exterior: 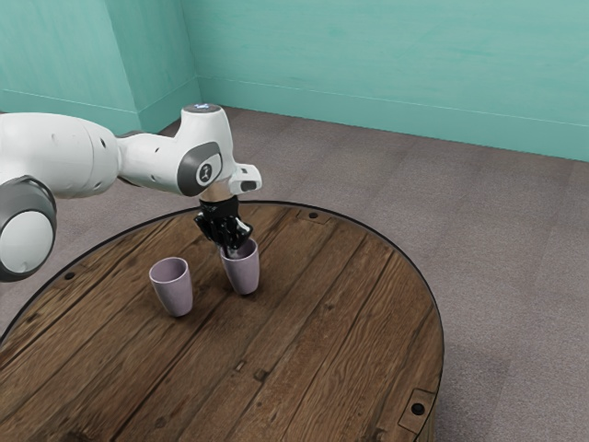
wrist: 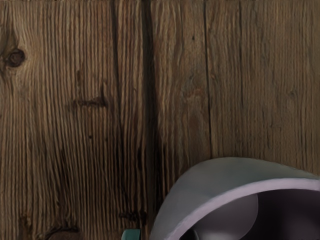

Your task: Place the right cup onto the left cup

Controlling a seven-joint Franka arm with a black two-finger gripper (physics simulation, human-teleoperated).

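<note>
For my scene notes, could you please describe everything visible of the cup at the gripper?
The cup is pale purple, its smooth, opaque-looking wall tapering from an open round mouth to a narrower base, no handle visible. It stands upright on the wooden table. The gripper is at its rim; whether they touch, I cannot tell.

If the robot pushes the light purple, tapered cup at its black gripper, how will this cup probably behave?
The light purple cup may tip rather than slide if pushed near the rim, as it stands tall on a narrower base. Its thin wall keeps an even round shape, so it seems stiff. Lying down, its round side would probably let it roll.
</note>
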